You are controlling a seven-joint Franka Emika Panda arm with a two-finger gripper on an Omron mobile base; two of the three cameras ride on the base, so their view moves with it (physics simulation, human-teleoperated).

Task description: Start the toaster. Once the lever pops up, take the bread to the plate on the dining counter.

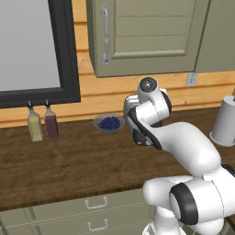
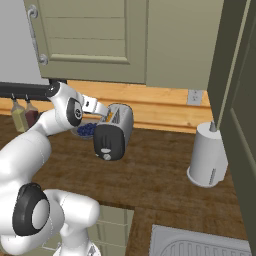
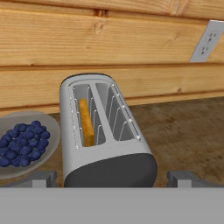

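The silver-grey toaster (image 3: 105, 144) stands on the wooden worktop against the wood-plank wall, its dark end panel (image 2: 107, 142) turned toward me. The bread (image 3: 86, 122) sits on edge, low in the left slot in the hand view. My gripper (image 3: 113, 179) hovers just above and in front of the toaster's near end, open wide, one fingertip (image 3: 41, 179) showing on each side of the dark panel and nothing between them. From the right base view the hand (image 2: 95, 107) reaches in from the left at the toaster's top (image 2: 120, 117). The plate and the dining counter are out of view.
A bowl of blueberries (image 3: 22, 144) sits close to the toaster's left. A tall grey cylinder (image 2: 207, 155) stands to the right, a wall outlet (image 2: 195, 97) behind it. Two bottles (image 1: 42, 125) stand far left. A sink (image 2: 200, 245) lies at the front right.
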